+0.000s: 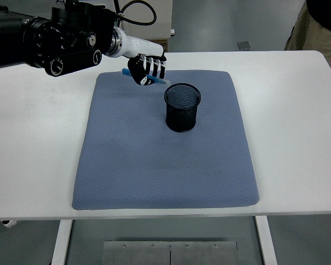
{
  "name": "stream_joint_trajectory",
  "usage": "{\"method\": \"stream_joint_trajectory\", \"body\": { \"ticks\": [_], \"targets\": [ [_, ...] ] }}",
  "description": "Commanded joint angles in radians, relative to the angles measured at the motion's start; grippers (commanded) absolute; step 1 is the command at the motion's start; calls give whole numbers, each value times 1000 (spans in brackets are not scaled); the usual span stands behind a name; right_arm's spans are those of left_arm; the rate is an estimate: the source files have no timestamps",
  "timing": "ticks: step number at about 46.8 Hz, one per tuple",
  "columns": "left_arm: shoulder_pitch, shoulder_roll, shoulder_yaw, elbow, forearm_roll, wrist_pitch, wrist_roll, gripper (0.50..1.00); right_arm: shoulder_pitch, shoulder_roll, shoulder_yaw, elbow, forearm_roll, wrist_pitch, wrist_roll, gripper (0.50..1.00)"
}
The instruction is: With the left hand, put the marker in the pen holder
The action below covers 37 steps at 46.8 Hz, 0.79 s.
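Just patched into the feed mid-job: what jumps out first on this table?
The left hand stands out first, raised over the far left part of the blue mat, fingers shut on a blue marker that lies roughly level. Just right of it, a black mesh pen holder stands upright on the mat with nothing visible inside. A person stands at the table's far right corner.
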Motion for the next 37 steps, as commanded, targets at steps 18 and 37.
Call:
{"method": "stream_joint_trajectory", "body": {
  "ticks": [18,37],
  "targets": [
    [7,-36,-161,-1,-29,-2,14,500,0,0,0,0,0,0,0,1000],
    [78,-70,-234,-1,-103,-10,15,500,0,0,0,0,0,0,0,1000]
  ]
}}
